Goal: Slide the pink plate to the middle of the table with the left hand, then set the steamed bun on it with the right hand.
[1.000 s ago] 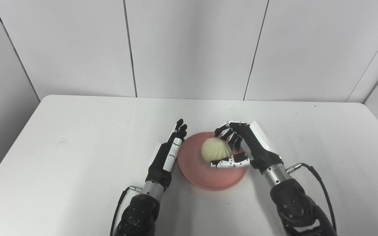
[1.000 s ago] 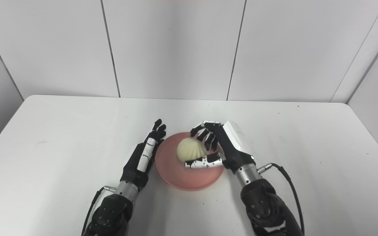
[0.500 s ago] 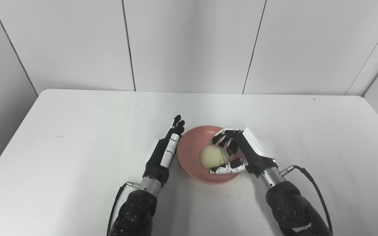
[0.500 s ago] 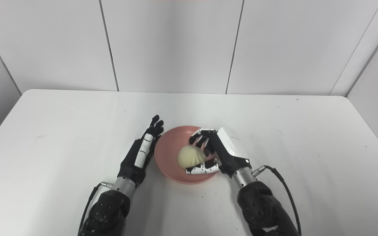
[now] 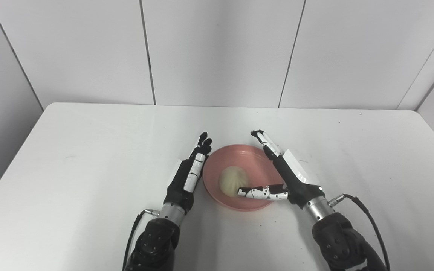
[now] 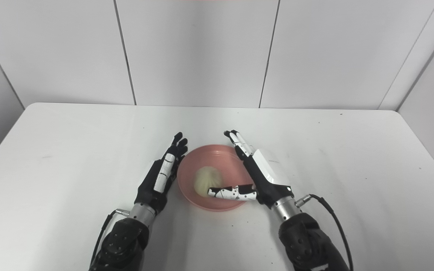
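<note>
The pink plate (image 5: 254, 160) sits near the middle of the white table. On its left half lies the pale steamed bun (image 5: 230, 180), looking blurred. My right hand (image 5: 283, 173) hovers over the plate's right side, open, with fingers stretched away from me and the thumb reaching toward the bun without holding it. My left hand (image 5: 189, 174) lies flat and open along the plate's left rim, fingers straight and pointing away. In the right eye view the bun (image 6: 203, 180) is partly covered by the right thumb.
The white table (image 5: 89, 158) spreads wide on both sides of the plate. Grey wall panels (image 5: 217, 52) stand right behind its far edge. A black cable (image 5: 367, 214) trails from my right wrist.
The right hand lowered the bun onto the plate, then spread its fingers and let go; the bun now rests further left on the plate. The camera tilted slightly early on. The left hand stayed put.
</note>
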Motion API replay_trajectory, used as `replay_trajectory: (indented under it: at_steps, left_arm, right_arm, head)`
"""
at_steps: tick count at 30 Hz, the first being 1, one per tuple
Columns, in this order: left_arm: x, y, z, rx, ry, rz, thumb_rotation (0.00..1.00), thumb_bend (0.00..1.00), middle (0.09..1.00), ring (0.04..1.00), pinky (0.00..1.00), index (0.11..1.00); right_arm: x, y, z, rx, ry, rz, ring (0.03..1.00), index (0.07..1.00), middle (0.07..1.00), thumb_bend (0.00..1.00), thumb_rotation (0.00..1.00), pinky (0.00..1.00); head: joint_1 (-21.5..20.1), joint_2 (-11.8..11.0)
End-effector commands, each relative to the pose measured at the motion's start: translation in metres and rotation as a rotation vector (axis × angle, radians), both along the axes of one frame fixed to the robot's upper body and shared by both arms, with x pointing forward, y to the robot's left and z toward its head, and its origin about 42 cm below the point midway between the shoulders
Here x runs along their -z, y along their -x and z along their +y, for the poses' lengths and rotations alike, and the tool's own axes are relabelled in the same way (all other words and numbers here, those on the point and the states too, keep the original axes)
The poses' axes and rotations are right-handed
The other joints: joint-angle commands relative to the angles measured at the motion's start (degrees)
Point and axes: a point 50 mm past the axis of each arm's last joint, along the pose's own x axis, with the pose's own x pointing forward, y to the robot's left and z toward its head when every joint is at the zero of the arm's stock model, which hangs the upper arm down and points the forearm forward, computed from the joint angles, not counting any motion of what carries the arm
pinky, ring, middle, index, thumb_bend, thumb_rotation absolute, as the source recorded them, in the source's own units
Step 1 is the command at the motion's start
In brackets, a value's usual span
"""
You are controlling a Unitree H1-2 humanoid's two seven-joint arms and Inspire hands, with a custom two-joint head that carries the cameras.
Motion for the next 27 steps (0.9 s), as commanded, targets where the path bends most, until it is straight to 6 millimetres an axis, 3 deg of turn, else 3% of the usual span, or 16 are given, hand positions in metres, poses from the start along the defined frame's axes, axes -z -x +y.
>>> replay_trajectory:
  at_steps: [1, 6, 11, 17, 19, 22, 27]
  left_arm:
    - [0.001, 0.0, 0.007, -0.006, -0.001, -0.006, 1.0, 0.7, 1.0, 1.0, 1.0, 0.993]
    - [0.0, 0.0, 0.008, -0.008, 0.006, -0.008, 1.0, 0.69, 1.0, 1.0, 1.0, 0.993]
    - [-0.001, 0.0, 0.009, -0.009, 0.017, -0.013, 1.0, 0.67, 1.0, 1.0, 1.0, 0.991]
    - [-0.002, 0.0, 0.012, -0.022, 0.011, -0.024, 1.0, 0.68, 0.998, 1.0, 1.0, 0.988]
    - [-0.002, 0.0, 0.012, -0.042, 0.002, -0.042, 1.0, 0.66, 0.993, 1.0, 1.0, 0.985]
    - [-0.002, 0.0, 0.014, -0.07, -0.029, -0.066, 1.0, 0.69, 0.981, 0.989, 0.98, 0.977]
    - [0.0, 0.001, 0.015, -0.119, -0.043, -0.101, 1.0, 0.7, 1.0, 1.0, 1.0, 1.0]
  right_arm:
    - [-0.016, -0.001, -0.002, -0.028, -0.011, -0.09, 0.995, 0.999, 1.0, 0.64, 0.48, 0.92]
    - [-0.015, 0.0, -0.005, -0.01, 0.022, -0.11, 1.0, 1.0, 1.0, 0.65, 0.48, 0.96]
    - [-0.017, 0.005, -0.015, 0.037, -0.041, -0.11, 1.0, 1.0, 1.0, 0.67, 0.51, 0.93]
    - [-0.01, 0.013, -0.029, 0.122, -0.271, -0.078, 1.0, 1.0, 1.0, 0.64, 0.65, 0.9]
    - [-0.006, 0.014, -0.033, 0.152, -0.377, -0.052, 1.0, 1.0, 1.0, 0.65, 0.74, 0.95]
    - [0.001, 0.013, -0.038, 0.17, -0.498, -0.02, 0.997, 1.0, 1.0, 0.56, 0.77, 0.98]
    - [0.012, 0.01, -0.036, 0.11, -0.697, 0.087, 1.0, 1.0, 1.0, 0.55, 0.81, 1.0]
  head:
    - [0.05, -0.04]
    - [0.0, -0.01]
    - [0.26, -0.01]
    - [1.38, 0.07]
    - [2.52, -0.02]
    - [4.75, -0.2]
    - [6.65, -0.31]
